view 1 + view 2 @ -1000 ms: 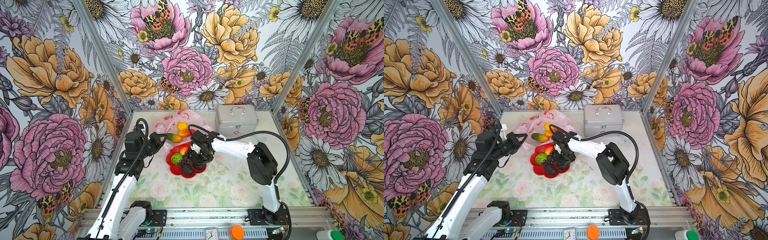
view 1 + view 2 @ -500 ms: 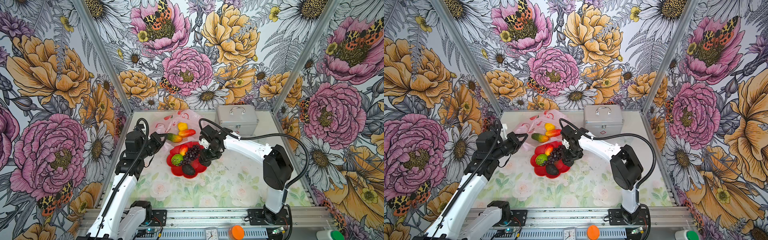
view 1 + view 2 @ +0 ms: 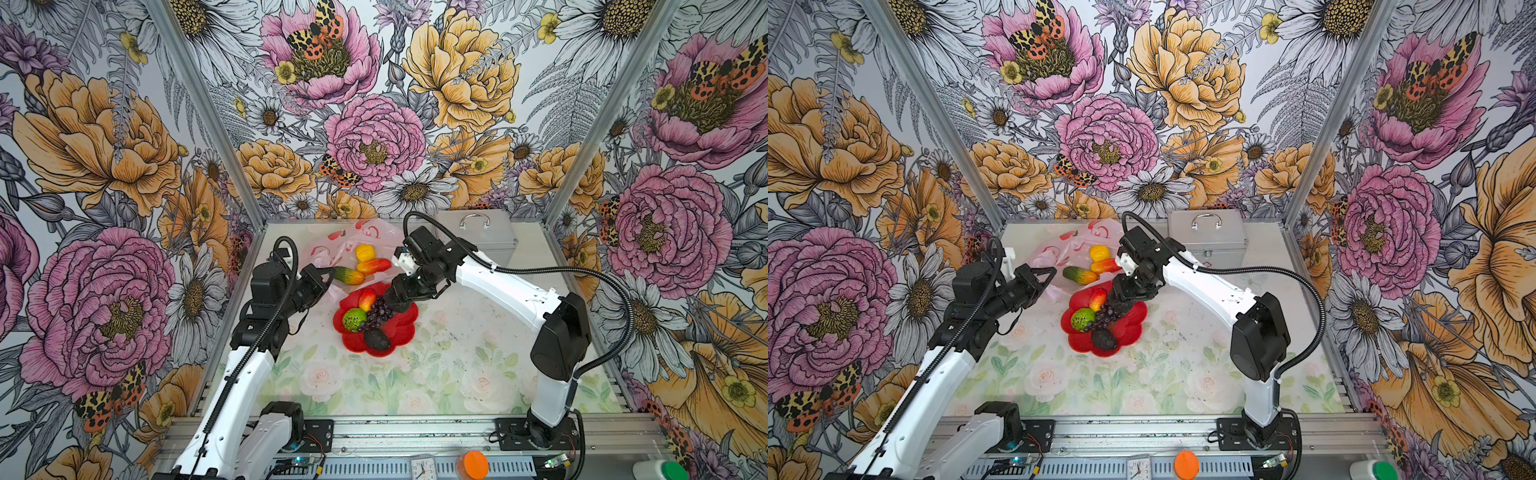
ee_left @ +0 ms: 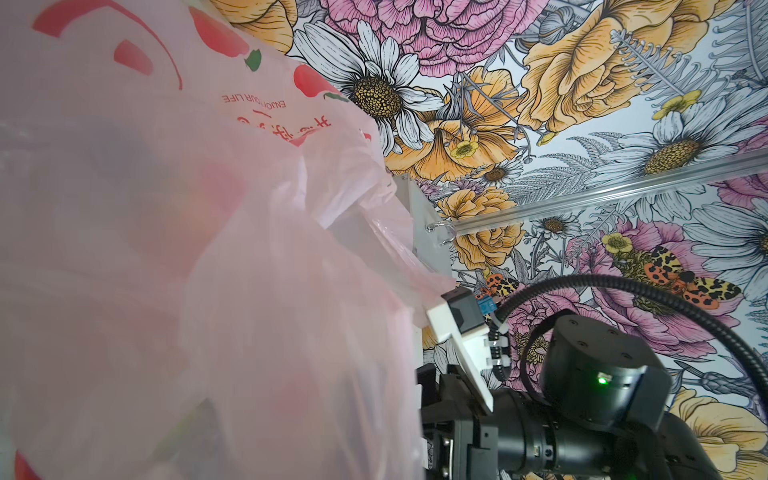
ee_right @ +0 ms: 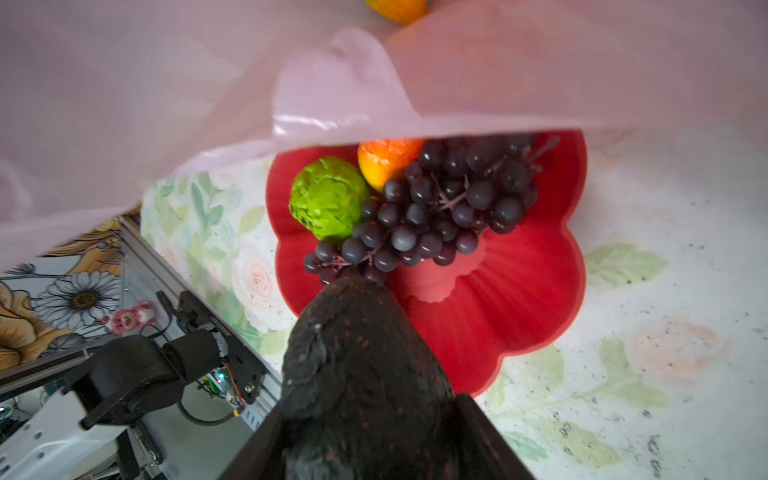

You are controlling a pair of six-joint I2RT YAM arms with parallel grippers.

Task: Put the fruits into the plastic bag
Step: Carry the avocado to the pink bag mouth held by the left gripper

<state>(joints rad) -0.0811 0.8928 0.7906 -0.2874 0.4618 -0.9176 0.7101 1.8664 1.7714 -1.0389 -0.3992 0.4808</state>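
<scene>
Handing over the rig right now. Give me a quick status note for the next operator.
Left gripper: shut on the bag edge, holding it open.
Right gripper: shut on a dark fruit, above the plate rim.
Done: yellow fruit, red fruit, green-orange fruit in the bag.
Left: bag the held one, then green ball, orange fruit, grapes, avocado on the plate.

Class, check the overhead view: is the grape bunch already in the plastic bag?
No, the grape bunch lies on the red plate, outside the plastic bag.
</scene>
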